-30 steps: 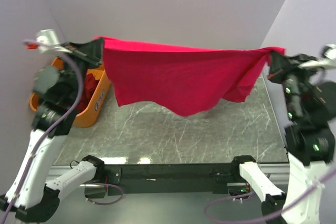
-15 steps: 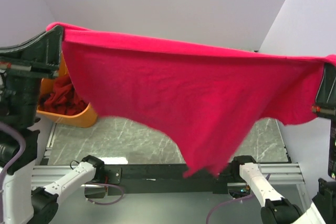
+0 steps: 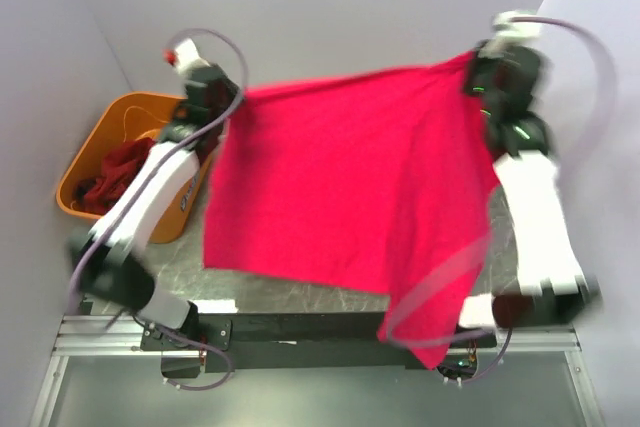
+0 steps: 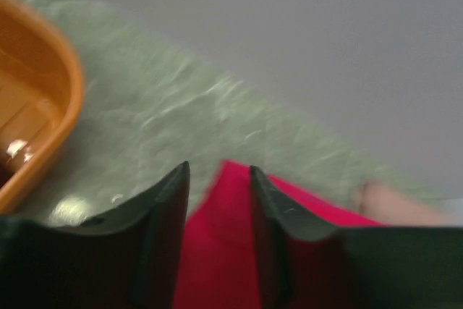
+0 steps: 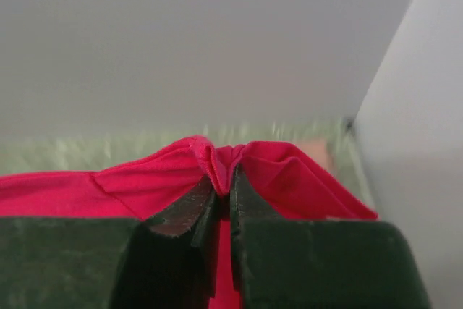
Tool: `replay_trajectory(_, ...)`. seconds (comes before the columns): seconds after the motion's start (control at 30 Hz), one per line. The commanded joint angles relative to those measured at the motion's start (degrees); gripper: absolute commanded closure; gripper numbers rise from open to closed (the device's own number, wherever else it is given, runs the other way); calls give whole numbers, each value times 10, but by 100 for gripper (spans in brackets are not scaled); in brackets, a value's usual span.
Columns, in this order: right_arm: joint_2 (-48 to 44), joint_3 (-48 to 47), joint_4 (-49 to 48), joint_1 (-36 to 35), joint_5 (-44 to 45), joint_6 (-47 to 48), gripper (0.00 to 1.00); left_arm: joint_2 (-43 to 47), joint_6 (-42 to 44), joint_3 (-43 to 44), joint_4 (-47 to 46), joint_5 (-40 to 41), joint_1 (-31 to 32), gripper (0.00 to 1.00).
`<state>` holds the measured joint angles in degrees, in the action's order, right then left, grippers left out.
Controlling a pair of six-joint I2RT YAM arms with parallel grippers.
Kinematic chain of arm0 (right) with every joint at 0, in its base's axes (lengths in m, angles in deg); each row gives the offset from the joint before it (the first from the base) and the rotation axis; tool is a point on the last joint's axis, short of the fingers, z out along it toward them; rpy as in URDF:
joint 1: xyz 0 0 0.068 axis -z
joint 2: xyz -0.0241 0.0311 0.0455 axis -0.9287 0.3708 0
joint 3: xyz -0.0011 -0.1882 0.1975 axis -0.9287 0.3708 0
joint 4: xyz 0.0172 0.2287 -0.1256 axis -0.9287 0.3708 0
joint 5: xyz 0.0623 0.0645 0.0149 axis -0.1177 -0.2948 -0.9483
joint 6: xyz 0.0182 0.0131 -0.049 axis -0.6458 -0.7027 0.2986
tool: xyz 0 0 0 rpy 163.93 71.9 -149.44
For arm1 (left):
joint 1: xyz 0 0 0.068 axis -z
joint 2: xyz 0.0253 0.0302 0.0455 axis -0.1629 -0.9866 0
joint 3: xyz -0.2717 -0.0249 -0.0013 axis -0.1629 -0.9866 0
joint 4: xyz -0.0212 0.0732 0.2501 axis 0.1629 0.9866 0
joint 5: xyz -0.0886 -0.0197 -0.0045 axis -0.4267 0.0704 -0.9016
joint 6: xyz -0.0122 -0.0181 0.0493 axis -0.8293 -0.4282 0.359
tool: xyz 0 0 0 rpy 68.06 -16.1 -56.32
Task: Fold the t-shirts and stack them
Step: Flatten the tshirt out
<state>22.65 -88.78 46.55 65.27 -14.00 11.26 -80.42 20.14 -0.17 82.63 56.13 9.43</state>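
Right wrist: fingers tight on t-shirt

dark fingers pinching bunched crimson t-shirt, grey wall behind

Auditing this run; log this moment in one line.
shirt: crimson, spread midair | left tool: jaws apart, cloth between | right tool: pinching shirt edge

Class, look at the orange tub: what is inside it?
Dark red clothes lie heaped inside the tub. Its right side is hidden behind the left arm, so anything there cannot be seen.
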Motion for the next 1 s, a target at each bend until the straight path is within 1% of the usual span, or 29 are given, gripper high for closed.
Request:
replay_trajectory(0.0,114,52,-29,5,-12,-14,88,-84,-41,-24,44,52,-18,52)
replay_trajectory(0.03,141,59,-38,5,-29,-15,65,-108,-47,-16,49,50,-18,34)
replay_trajectory(0.07,198,54,-39,5,-40,-19,46,-148,-48,-7,54,51,-18,8)
replay_trajectory(0.1,232,37,-12,3,-51,-36,29,-168,-49,20,61,48,-18,1)
replay_trajectory(0.13,263,15,11,2,-56,-48,10,-185,-49,36,81,48,-18,1)
replay_trajectory(0.17,310,-22,31,-1,-56,-59,10,-210,-46,50,87,40,-18,0)
replay_trajectory(0.23,333,-34,54,-6,-38,-78,9,-223,-36,69,82,13,-17,1)
replay_trajectory(0.33,305,11,29,-18,-21,-94,8,-214,-27,45,42,-18,-15,1)
replay_trajectory(0.37,294,39,27,-19,-23,-100,8,-209,-26,38,36,-20,-14,1)
replay_trajectory(0.43,276,65,28,-19,-20,-125,7,-203,-25,17,26,-24,-14,1)
replay_trajectory(0.57,215,149,47,-19,-17,-164,7,-197,-23,-2,28,-42,-14,0)
replay_trajectory(0.67,164,226,42,-20,-36,-194,6,-187,-28,-22,35,-47,-14,0)
replay_trajectory(0.73,136,275,46,-20,-39,-215,6,-172,-30,-51,25,-54,-14,1)
replay_trajectory(0.83,125,312,67,-17,-19,-248,6,-160,-28,-94,-20,-94,-14,1)
replay_trajectory(0.9,131,321,74,-12,-2,-259,6,-168,-26,-100,-38,-129,-14,0)
replay_trajectory(0.97,151,328,80,1,-4,-267,6,-195,-26,-93,-33,-138,-13,1)
